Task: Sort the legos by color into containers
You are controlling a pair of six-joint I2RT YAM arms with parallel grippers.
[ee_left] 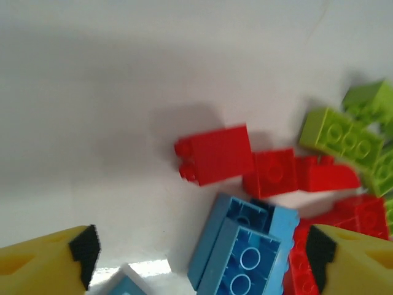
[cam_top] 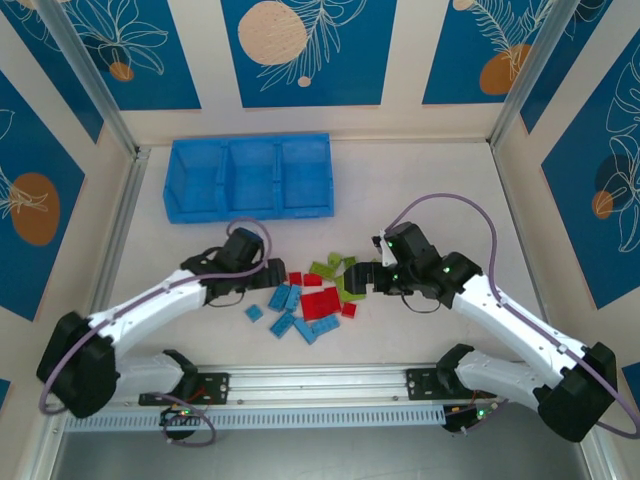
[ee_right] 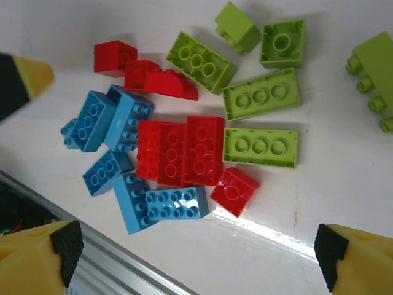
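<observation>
The legos lie in a loose pile at mid-table: several red bricks side by side, light blue bricks [cam_top: 290, 310] [ee_right: 107, 126] on its left, lime green bricks [cam_top: 335, 268] [ee_right: 261, 92] on its far right. The bright blue three-compartment tray [cam_top: 250, 178] stands at the back left. My left gripper [cam_top: 277, 269] [ee_left: 202, 261] is open at the pile's left edge, low over two stacked blue bricks [ee_left: 245, 255], with a red brick [ee_left: 215, 153] just ahead. My right gripper [cam_top: 363, 281] [ee_right: 196, 255] is open above the pile's right side, with bare table between its fingers [ee_right: 43, 252].
An aluminium rail [cam_top: 320, 380] [ee_right: 92, 270] runs along the near edge, close to the blue bricks. Metal posts [cam_top: 95, 75] and patterned walls close in the back and sides. A small red brick [ee_right: 234, 192] sits at the pile's near right corner.
</observation>
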